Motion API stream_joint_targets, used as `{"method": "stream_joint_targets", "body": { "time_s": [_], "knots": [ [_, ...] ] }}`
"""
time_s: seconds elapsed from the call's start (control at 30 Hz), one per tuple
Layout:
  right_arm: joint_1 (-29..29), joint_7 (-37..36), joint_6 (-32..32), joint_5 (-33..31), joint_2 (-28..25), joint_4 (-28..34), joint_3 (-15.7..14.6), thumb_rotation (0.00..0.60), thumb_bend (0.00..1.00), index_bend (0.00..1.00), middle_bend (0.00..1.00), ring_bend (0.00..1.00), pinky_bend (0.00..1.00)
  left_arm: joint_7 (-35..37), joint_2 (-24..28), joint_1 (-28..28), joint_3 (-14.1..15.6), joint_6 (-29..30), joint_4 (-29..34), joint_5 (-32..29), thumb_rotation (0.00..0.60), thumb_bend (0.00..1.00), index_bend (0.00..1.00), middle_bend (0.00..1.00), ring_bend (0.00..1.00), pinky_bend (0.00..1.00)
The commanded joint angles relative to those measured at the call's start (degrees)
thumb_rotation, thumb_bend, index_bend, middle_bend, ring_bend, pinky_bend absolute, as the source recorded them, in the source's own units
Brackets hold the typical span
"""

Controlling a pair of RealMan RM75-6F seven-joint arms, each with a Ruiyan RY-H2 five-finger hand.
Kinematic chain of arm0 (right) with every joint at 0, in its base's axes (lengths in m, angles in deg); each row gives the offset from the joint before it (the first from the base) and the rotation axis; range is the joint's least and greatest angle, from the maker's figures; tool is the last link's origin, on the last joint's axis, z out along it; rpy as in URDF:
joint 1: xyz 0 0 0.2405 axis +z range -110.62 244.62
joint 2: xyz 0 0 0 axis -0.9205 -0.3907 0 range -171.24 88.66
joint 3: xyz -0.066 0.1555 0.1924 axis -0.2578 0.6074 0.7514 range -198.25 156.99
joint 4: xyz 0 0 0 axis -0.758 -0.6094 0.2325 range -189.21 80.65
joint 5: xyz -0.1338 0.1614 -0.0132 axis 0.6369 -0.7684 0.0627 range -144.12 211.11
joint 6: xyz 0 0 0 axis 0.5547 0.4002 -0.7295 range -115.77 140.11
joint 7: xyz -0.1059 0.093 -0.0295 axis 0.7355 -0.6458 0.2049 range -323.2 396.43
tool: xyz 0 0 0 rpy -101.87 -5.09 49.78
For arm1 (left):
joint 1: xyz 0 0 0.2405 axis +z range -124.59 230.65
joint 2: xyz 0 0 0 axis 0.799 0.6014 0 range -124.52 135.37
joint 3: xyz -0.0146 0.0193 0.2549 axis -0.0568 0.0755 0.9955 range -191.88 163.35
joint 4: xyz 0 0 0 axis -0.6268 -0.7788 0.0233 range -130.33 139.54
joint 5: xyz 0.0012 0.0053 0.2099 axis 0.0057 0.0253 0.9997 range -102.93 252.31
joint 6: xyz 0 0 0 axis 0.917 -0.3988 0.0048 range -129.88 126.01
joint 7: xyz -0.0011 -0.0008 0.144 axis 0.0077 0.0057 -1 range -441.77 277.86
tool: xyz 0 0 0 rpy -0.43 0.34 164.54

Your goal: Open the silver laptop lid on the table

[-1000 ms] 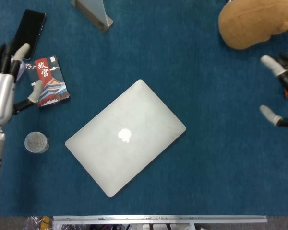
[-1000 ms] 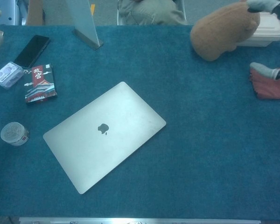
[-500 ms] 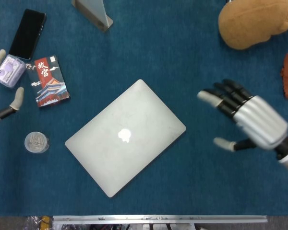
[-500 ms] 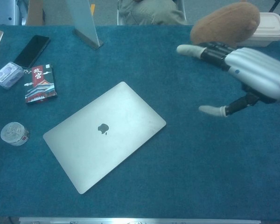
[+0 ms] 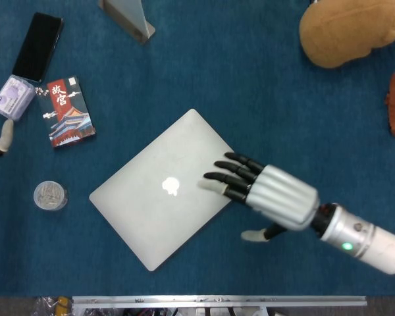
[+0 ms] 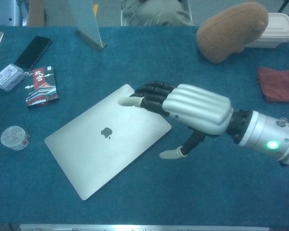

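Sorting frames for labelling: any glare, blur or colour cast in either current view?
Head view: sharp, even light, the logo on the silver laptop glows white. Chest view: bluish cast, slightly soft, broad sheen on the lid, logo reads dark; the right hand looms large near the lens, casting little shadow.

Right robot hand [image 5: 266,194] over the laptop's [image 5: 164,197] right edge — tin [image 5: 50,195] left.
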Motion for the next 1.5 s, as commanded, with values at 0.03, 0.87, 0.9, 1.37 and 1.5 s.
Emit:
{"method": "stream_joint_targets", "body": {
  "time_s": [0.03,0.87,0.9,1.37,1.5],
  "knots": [
    [1.7,1.9,-2.1,-1.1,2.8,-0.7,0.1,0.510,0.12,0.00,0.11,0.00,0.03,0.4,0.6,0.4,0.0,-0.6,-0.1,0.1,0.086,0.31,0.08,0.00,0.00,0.00],
    [7.0,13.2,-7.5,-5.9,24.8,-15.4,-1.4,0.509,0.11,0.00,0.11,0.00,0.03,3.9,3.1,3.3,-0.3,-1.5,-1.7,3.2,0.087,0.31,0.08,0.00,0.00,0.00],
    [7.0,13.6,-7.4,-5.8,25.5,-16.2,-1.4,0.511,0.11,0.00,0.11,0.00,0.03,4.1,3.2,3.4,-0.4,-1.4,-1.9,3.4,0.087,0.31,0.08,0.00,0.00,0.00],
    [7.8,16.2,-5.9,-6.5,34.0,-24.2,-1.9,0.512,0.10,0.00,0.11,0.00,0.03,7.5,3.8,5.1,-0.5,-0.8,-3.7,4.9,0.086,0.31,0.08,0.00,0.00,0.00],
    [8.2,16.1,-5.5,-6.9,36.0,-26.4,-1.6,0.510,0.10,0.00,0.11,0.00,0.03,8.0,3.7,5.4,-0.6,-0.9,-4.3,5.1,0.087,0.31,0.08,0.00,0.00,0.00]
  ]
}}
